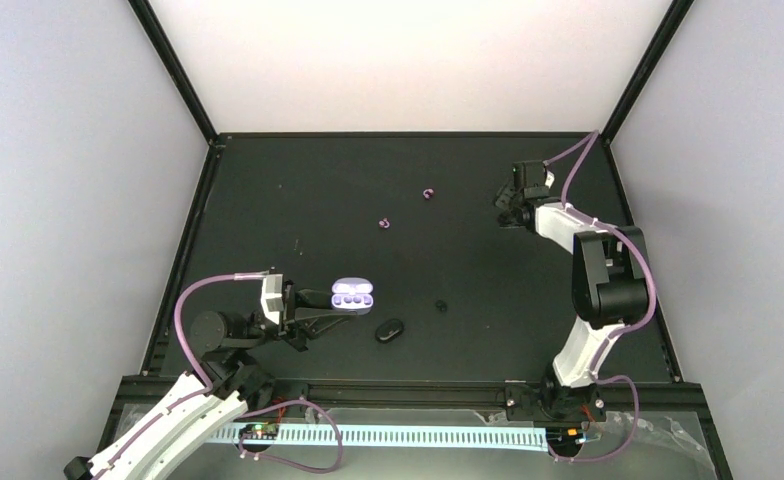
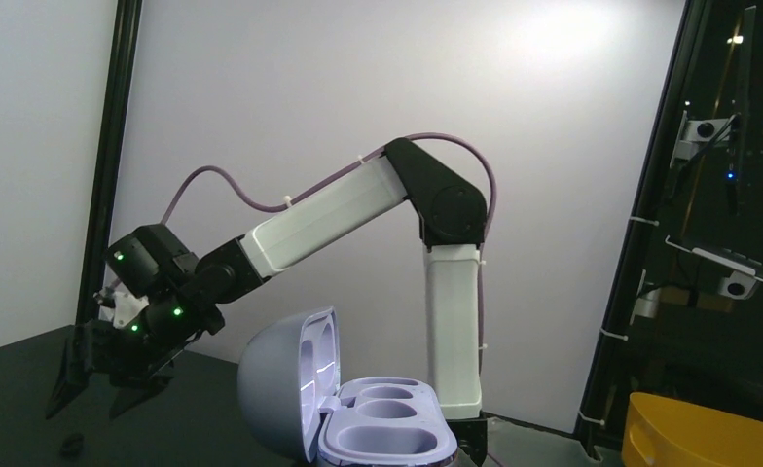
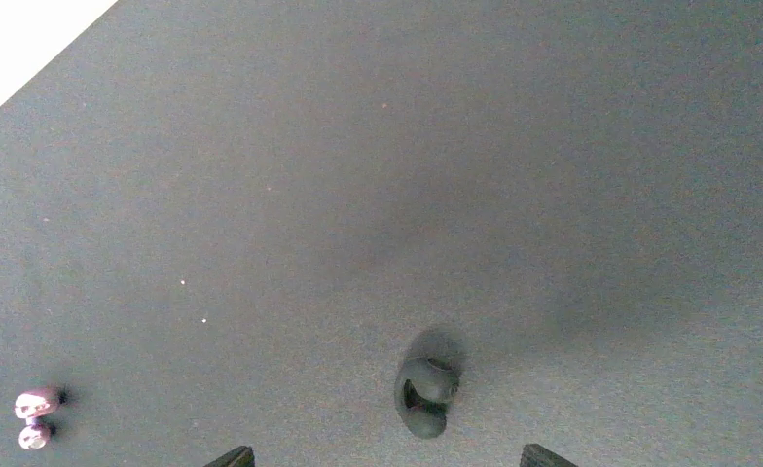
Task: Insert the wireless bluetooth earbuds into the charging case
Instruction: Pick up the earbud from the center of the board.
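Note:
My left gripper (image 1: 336, 304) is shut on the open lavender charging case (image 1: 353, 297), holding it just above the table. In the left wrist view the case (image 2: 387, 423) shows its lid up and its wells bare. Two pinkish-purple earbuds (image 1: 428, 194) (image 1: 385, 223) lie apart on the far half of the mat. A small black earbud (image 1: 441, 305) lies right of the case. My right gripper (image 1: 509, 208) hangs at the back right, open. In the right wrist view another black earbud (image 3: 426, 384) lies just ahead of its spread fingertips (image 3: 236, 455). A pink earbud (image 3: 35, 418) sits far left.
A closed black oval case (image 1: 390, 330) lies on the mat just in front of the lavender one. The black frame posts (image 1: 180, 70) and grey walls ring the table. The right arm's elbow (image 1: 608, 280) rises over the right side.

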